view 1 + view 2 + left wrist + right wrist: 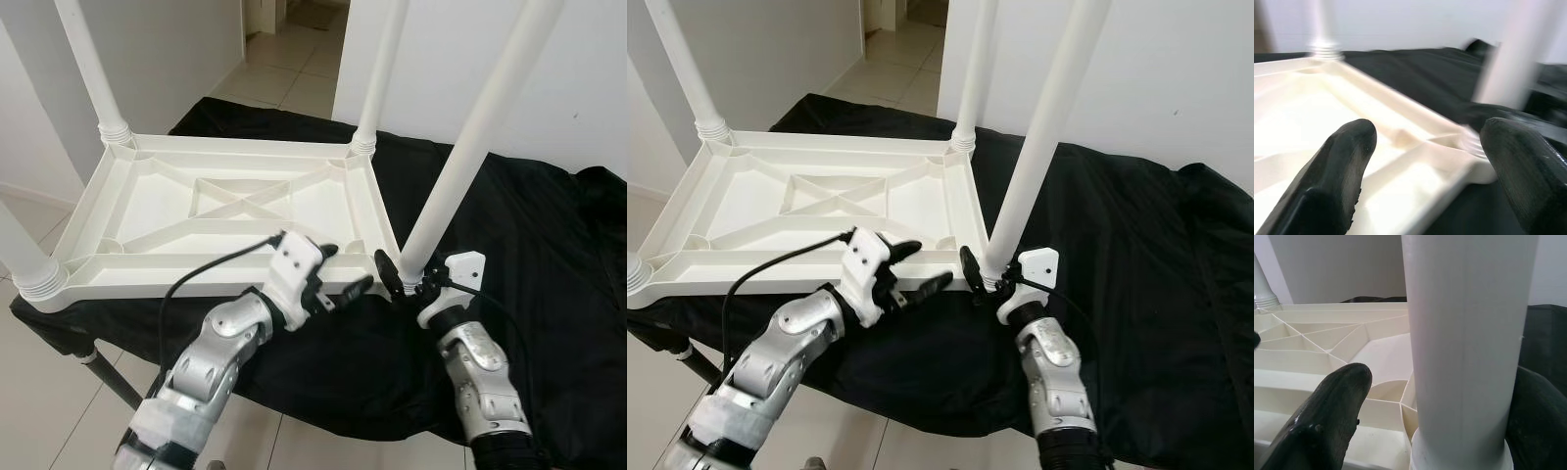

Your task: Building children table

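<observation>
Assembly looks nearly finished: the upturned children's table top (235, 211) lies on a black cloth (529, 255) with four legs standing, the right end effector (409, 279) open around the near-right leg (460, 166) at its socket, the left end effector (341, 269) apart beside that corner.

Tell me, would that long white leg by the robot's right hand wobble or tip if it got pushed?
Probably a bit. The leg leans instead of standing straight, so it may not be fully seated. It looks like stiff, light plastic. The right gripper straddles its base, which should steady it.
</observation>
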{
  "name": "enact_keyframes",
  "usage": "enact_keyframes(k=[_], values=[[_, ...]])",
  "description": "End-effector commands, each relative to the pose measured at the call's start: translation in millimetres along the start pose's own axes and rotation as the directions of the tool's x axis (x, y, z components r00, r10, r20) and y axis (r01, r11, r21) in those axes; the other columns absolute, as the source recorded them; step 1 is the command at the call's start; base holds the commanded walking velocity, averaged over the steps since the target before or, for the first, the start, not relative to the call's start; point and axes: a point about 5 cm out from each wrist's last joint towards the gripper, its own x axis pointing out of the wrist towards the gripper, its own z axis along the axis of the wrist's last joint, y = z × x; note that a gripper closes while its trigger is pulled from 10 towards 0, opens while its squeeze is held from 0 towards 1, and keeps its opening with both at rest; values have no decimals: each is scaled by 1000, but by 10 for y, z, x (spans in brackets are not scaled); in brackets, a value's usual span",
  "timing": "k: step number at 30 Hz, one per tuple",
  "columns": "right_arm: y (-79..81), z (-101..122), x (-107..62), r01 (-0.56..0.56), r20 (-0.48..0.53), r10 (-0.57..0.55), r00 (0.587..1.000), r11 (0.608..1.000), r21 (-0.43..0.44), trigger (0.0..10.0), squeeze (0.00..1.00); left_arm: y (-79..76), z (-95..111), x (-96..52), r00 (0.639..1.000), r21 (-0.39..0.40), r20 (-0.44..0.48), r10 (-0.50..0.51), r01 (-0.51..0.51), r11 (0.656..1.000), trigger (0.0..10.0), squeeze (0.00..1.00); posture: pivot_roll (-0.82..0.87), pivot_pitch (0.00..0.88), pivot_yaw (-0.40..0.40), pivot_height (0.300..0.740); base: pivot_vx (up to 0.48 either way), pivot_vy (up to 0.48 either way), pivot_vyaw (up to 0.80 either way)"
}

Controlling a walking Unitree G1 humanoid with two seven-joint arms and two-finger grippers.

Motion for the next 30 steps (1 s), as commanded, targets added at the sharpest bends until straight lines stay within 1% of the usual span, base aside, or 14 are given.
enact_keyframes(k=[1, 3, 6, 10, 11, 14, 16, 17, 19, 21, 26, 28, 29, 30], values=[[-26, 26, -1, 34, 8, -34, 999, 999, 8, 10000, 0, 52, -12, 16, 999, -11, 2, 53, -53, 999, 10000, 0, -6, 0, -77, 740, 0, 0, 0], [-26, 26, -1, 34, 8, -34, 999, 999, 8, 10000, 0, 52, -12, 16, 999, -11, 2, 53, -53, 999, 10000, 0, -6, 0, -77, 740, 0, 0, 0], [-22, 27, 57, 102, 21, -102, 995, 994, -25, 10000, 0, 113, 15, 63, 989, -49, 30, 145, -144, 988, 10000, 0, -11, 0, -69, 740, 0, 0, 0], [-15, 18, 77, 138, 23, -137, 990, 990, -31, 10000, 0, 161, 29, 78, 981, -66, 43, 189, -185, 980, 10000, 0, -8, 0, -70, 740, 0, 0, 0], [5, -12, 94, 174, 18, -174, 985, 984, -34, 10000, 0, 247, 77, 102, 963, -96, 78, 258, -251, 963, 10000, 0, -7, 0, -68, 740, 0, 0, 0], [12, -19, 98, 183, 16, -183, 983, 982, -36, 10000, 0, 268, 88, 107, 957, -105, 87, 276, -267, 958, 10000, 0, -7, 0, -68, 740, 0, 0, 0], [14, -30, 109, 227, 12, -227, 974, 973, -52, 10000, 0, 311, 115, 117, 941, -128, 105, 322, -308, 943, 10000, 0, -5, 0, -61, 740, 0, 0, 0], [14, -30, 109, 227, 12, -227, 974, 973, -52, 10000, 0, 311, 115, 117, 941, -128, 105, 322, -308, 943, 10000, 0, -5, 0, -61, 740, 0, 0, 0], [16, -24, 150, 304, 29, -303, 953, 950, -67, 10000, 0, 374, 86, 123, 929, -132, 96, 359, -345, 929, 10000, 0, -10, 0, -50, 740, 0, 0, 0], [23, -18, 174, 326, 36, -324, 945, 943, -65, 10000, 0, 395, 65, 125, 924, -137, 87, 374, -360, 923, 10000, 0, -10, 0, -50, 740, 0, 0, 0], [41, -2, 201, 337, 46, -335, 941, 939, -71, 10000, 0, 414, 60, 128, 915, -132, 85, 393, -381, 915, 10000, 0, -14, 0, -46, 740, 0, 0, 0], [101, -3, 230, 324, 45, -321, 946, 943, -81, 10000, 0, 472, 52, 116, 894, -93, 103, 437, -429, 899, 10000, 0, -17, 0, -46, 740, 0, 0, 0], [101, -3, 230, 324, 45, -321, 946, 943, -81, 10000, 0, 472, 52, 116, 894, -93, 103, 437, -429, 899, 10000, 0, -17, 0, -46, 740, 0, 0, 0], [110, -15, 238, 325, 39, -322, 946, 942, -87, 10000, 0, 496, 29, 94, 886, -114, 109, 450, -439, 891, 10000, 0, -24, 0, -45, 740, 0, 0, 0]])
